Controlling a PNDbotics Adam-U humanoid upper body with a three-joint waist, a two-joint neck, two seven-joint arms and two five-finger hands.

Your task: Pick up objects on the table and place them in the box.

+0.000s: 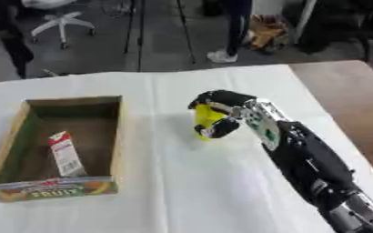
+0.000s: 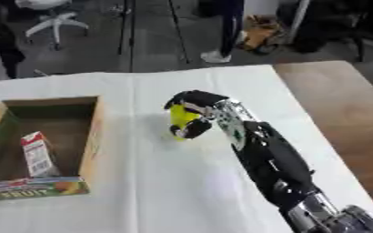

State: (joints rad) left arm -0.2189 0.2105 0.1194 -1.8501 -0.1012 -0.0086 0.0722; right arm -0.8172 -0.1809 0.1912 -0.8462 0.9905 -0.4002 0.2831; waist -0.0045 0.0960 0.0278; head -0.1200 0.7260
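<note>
Left eye view: right hand [image 1: 221, 116] curled round yellow object [image 1: 208, 117] at worktop [image 1: 205, 191] centre.
Handling: likely light, smooth — grip its middle.
Box [image 1: 116, 136]: nine o'clock — holds a carton [image 1: 65, 154].

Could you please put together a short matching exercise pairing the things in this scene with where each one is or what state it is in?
Things:
1. yellow object
2. red and white packet
3. box
4. right hand

Places or states:
A. lying inside the box, near its front wall
B. standing on the white cloth at the view's left
C. curled round something
D. held in the hand, to the right of the box

Pairs: 1-D, 2-A, 3-B, 4-C
</note>
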